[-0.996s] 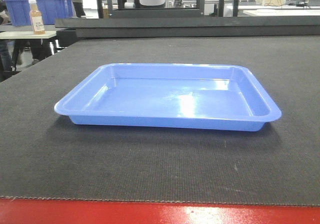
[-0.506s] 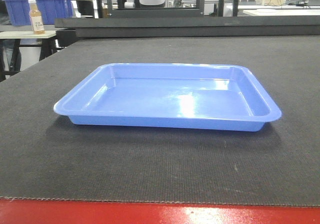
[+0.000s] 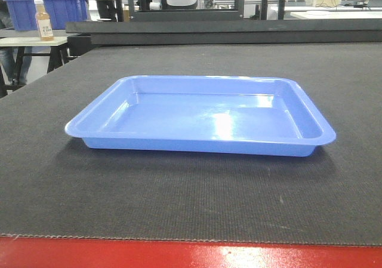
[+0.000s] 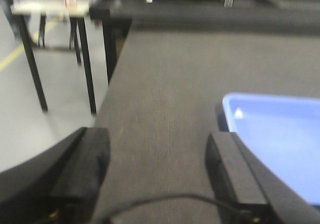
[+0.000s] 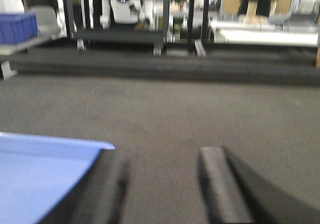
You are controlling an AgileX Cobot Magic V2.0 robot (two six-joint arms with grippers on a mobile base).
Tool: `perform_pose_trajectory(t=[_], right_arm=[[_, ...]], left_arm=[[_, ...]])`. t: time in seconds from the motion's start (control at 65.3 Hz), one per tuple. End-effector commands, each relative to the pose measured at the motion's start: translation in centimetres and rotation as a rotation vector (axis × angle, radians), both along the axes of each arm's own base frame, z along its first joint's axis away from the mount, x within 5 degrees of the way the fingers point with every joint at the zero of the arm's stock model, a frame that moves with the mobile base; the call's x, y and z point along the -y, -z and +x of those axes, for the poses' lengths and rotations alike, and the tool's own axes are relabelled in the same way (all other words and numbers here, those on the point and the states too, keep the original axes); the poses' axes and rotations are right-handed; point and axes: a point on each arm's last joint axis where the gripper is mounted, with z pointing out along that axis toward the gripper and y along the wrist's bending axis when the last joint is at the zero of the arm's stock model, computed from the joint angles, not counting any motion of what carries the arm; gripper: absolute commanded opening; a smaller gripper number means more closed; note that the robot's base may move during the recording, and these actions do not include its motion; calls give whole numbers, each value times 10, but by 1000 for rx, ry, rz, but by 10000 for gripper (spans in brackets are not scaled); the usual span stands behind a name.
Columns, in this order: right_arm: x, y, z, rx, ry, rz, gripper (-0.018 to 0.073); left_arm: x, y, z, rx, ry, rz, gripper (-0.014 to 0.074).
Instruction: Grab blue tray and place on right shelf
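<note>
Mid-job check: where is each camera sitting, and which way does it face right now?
Front view: low at the near edge of the table, facing across it at the blue tray; no robot parts show.
Left wrist view: behind the open left claw, facing forward along the table; tray corner at right.
Right wrist view: behind the open right claw, facing forward; tray corner at lower left.
Shared: both wrist views catch the tray, from opposite ends.

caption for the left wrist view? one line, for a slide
Left pincer open high over the dark table, blue tray corner beside one finger, not yet grasped.
</note>
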Motion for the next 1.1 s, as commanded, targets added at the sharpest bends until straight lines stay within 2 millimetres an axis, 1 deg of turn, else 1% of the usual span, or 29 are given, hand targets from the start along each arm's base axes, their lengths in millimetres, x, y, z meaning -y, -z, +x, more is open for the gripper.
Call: perform_pose_trajectory(t=[0.0, 0.107, 0.184, 0.23, 0.291, 0.352, 0.398, 0.444, 0.506, 0.521, 0.628, 0.674, 0.689, 0.705, 0.751, 0.827, 0.889, 0.95, 0.965, 1.088], right_arm=[[1, -18, 13, 49, 1, 8, 634], [-4, -33, 28, 7, -54, 9, 622], [-11, -48, 42, -60, -124, 6, 622], [-18, -57, 56, -126, -175, 0, 622], [-29, -63, 74, -225, -235, -12, 622], [-42, -67, 96, -316, -288, -26, 622], [-51, -73, 108, -345, -323, -26, 622], [-60, -72, 125, -387, -343, -22, 622], [-68, -70, 149, -453, -347, 29, 622], [-70, -70, 156, -476, -344, 50, 622], [-81, -60, 190, -645, -323, 110, 622], [-85, -58, 201, -691, -314, 123, 622], [-86, -54, 207, -723, -307, 122, 622], [-87, -54, 211, -733, -302, 122, 622], [-88, -48, 221, -783, -277, 110, 622], [-90, -35, 242, -863, -220, 93, 622], [-90, -29, 256, -899, -171, 80, 622], [-91, -18, 271, -936, -133, 64, 622], [-93, -13, 276, -950, -129, 57, 622], [-98, 6, 295, -993, -122, 47, 622]], left_arm=[[3, -23, 15, 49, 22, -2, 383], [15, -40, 34, -9, 120, 73, 383], [28, -57, 47, -58, 199, 82, 383], [38, -66, 59, -99, 248, 89, 383], [51, -72, 74, -147, 297, 98, 383], [64, -72, 93, -213, 333, 112, 383], [74, -73, 108, -256, 359, 122, 383], [83, -70, 124, -304, 368, 125, 383], [92, -65, 145, -366, 357, 106, 383], [96, -61, 155, -399, 348, 89, 383], [110, -48, 188, -522, 328, 75, 382], [116, -40, 202, -573, 318, 71, 382], [118, -40, 206, -585, 315, 66, 382], [120, -35, 212, -606, 310, 67, 382], [125, -31, 224, -639, 302, 60, 382], [133, -17, 245, -700, 291, 62, 382], [138, -9, 258, -729, 273, 63, 382], [143, 1, 273, -758, 256, 62, 382], [145, 4, 277, -766, 253, 60, 382], [153, 21, 298, -796, 247, 62, 382]])
